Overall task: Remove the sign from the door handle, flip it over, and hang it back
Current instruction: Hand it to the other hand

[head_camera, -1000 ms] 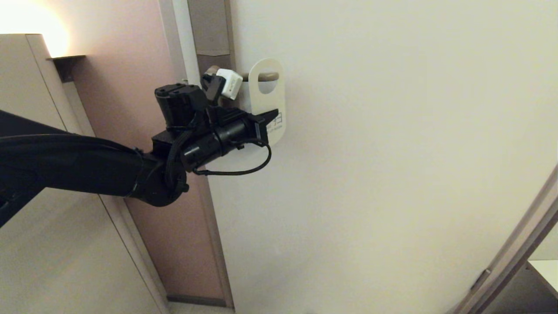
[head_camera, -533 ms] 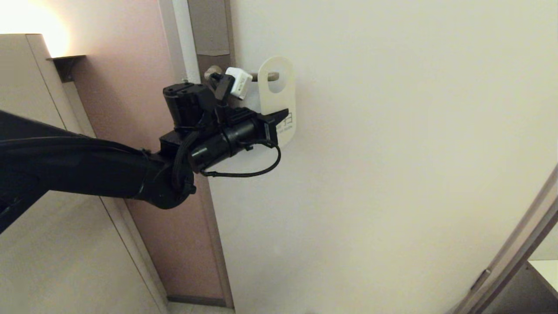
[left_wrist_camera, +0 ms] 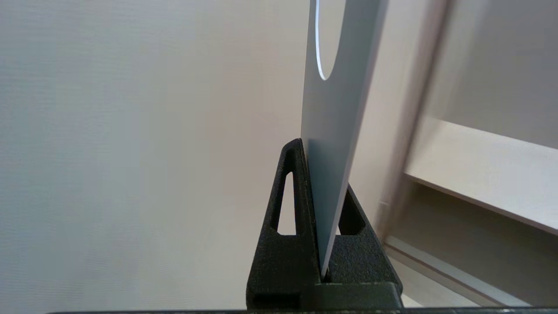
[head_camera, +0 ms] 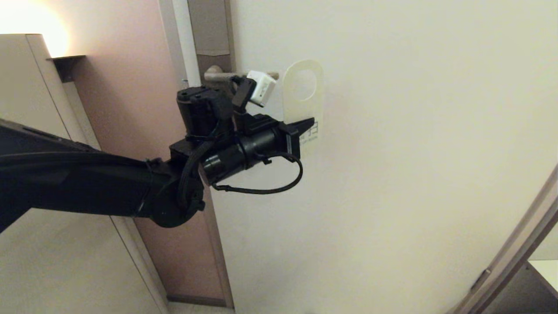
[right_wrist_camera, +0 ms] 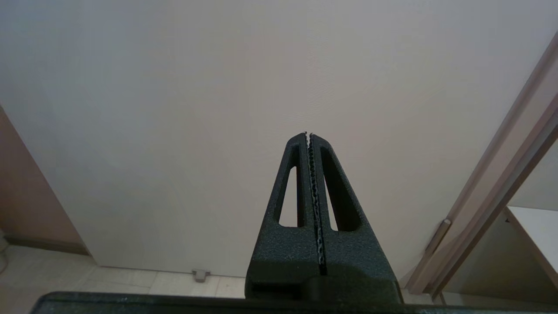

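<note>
With sign (head_camera: pixel 304 100) clear of door handle (head_camera: pixel 220 76), white face outward. Left claw (head_camera: pixel 305 126) clamped on lower end. Right claw (right_wrist_camera: pixel 308 135) closed, holding nothing.

The sign (head_camera: pixel 304 98) looks like thin, stiff card or plastic, smooth and matt, off-white on the side facing the room, with faint dark print low down; seen edge-on from the left wrist it is a flat grey-blue sheet (left_wrist_camera: pixel 335 131). The left gripper (head_camera: pixel 307 125) is black plastic with a grainy, rough finish, and the right gripper (right_wrist_camera: pixel 309 135) is the same, with fine toothed ridges along its inner faces. The door handle (head_camera: pixel 220 75) is dull bronze-grey metal. The door (head_camera: pixel 414 152) is painted smooth, matt cream. The floor (right_wrist_camera: pixel 130 279) is pale, lightly glossy tile.
</note>
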`<state>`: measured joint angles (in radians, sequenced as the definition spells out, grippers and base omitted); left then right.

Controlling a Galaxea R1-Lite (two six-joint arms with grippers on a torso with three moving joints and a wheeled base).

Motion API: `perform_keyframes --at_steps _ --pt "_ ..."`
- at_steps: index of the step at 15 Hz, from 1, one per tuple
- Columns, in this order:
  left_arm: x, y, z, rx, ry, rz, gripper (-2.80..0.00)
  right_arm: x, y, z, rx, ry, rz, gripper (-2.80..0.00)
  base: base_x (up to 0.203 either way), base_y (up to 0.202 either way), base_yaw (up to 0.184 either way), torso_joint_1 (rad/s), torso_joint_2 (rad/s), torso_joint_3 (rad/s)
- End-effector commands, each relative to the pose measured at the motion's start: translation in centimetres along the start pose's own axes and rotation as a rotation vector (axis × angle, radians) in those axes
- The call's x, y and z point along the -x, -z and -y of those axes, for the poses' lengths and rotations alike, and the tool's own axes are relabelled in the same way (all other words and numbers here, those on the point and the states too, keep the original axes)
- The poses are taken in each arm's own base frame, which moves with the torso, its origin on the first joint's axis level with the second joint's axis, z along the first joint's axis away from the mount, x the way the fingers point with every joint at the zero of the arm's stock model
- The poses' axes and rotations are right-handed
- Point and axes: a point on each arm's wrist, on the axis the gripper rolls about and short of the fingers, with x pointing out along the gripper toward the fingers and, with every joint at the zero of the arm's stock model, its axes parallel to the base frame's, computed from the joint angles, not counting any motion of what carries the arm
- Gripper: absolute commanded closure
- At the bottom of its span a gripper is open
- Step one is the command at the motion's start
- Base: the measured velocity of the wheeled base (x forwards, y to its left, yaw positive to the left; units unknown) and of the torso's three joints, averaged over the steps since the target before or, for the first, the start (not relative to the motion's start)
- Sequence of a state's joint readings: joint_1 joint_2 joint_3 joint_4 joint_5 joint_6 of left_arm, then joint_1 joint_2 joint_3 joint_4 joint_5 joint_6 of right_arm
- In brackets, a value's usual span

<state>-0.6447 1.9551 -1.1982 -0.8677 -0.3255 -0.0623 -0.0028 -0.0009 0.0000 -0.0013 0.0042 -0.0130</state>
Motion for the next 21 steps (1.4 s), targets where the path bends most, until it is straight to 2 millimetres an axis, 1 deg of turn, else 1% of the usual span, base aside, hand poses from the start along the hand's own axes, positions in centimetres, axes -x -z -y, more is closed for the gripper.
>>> perform_keyframes --at_steps 1,3,6,11,13,17,21 --pt "0.7 -0.7 1.3 -0.002 0.026 0.010 0.00 0.0 0.0 0.0 0.001 0.000 -0.001 0.00 0.000 0.000 0.000 0.000 0.00 0.000" --pt "1.5 -1.0 2.3 0.003 0.048 0.004 0.00 0.0 0.0 0.0 0.001 0.000 -0.001 0.00 0.000 0.000 0.000 0.000 0.00 0.000" --pt "3.5 -0.8 3.4 0.018 0.088 -0.031 0.00 0.0 0.0 0.0 0.001 -0.001 -0.001 0.00 0.000 0.000 0.000 0.000 0.00 0.000" --pt "7.9 -2.4 5.0 0.049 0.226 -0.082 0.00 0.0 0.0 0.0 0.001 0.000 -0.001 0.00 0.000 0.000 0.000 0.000 0.00 0.000" --pt "9.1 -3.1 5.6 0.110 0.312 -0.111 0.00 0.0 0.0 0.0 0.001 0.000 -0.001 0.00 0.000 0.000 0.000 0.000 0.00 0.000" --pt "10.1 -4.3 6.2 0.211 0.471 -0.118 0.00 0.0 0.0 0.0 0.001 0.000 -0.001 0.00 0.000 0.000 0.000 0.000 0.00 0.000" --pt "10.1 -4.3 6.4 0.228 0.577 -0.136 0.00 0.0 0.0 0.0 0.001 0.000 -0.001 0.00 0.000 0.000 0.000 0.000 0.00 0.000"
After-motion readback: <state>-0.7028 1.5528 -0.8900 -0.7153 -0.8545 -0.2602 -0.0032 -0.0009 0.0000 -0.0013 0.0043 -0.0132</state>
